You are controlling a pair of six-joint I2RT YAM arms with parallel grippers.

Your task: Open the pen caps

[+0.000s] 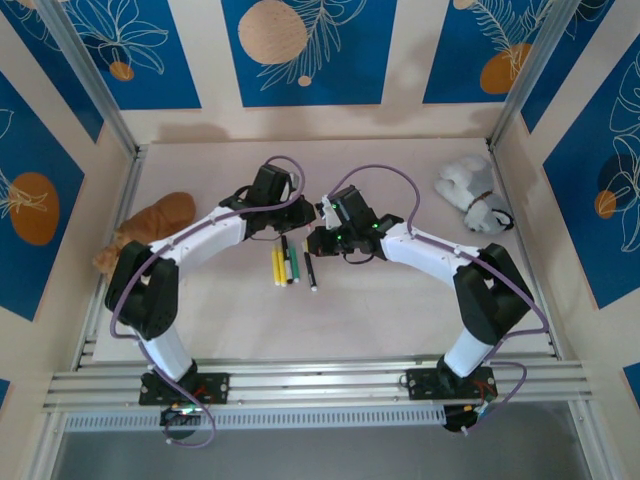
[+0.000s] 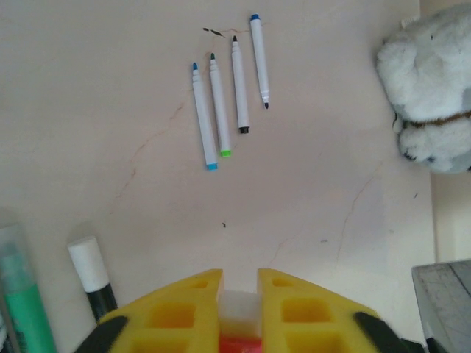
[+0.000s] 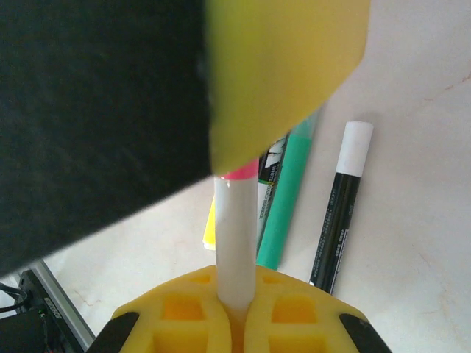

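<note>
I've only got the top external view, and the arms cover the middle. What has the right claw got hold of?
Observer: The right claw is shut on a white pen, gripping its barrel.
Operator: And the cap end?
Observer: The pen's pink end runs under a yellow finger of the left claw, which is shut too.
Operator: Anything uncapped further out?
Observer: Four thin pens lie side by side with bare tips, left of the white plush toy in the left wrist view.
</note>
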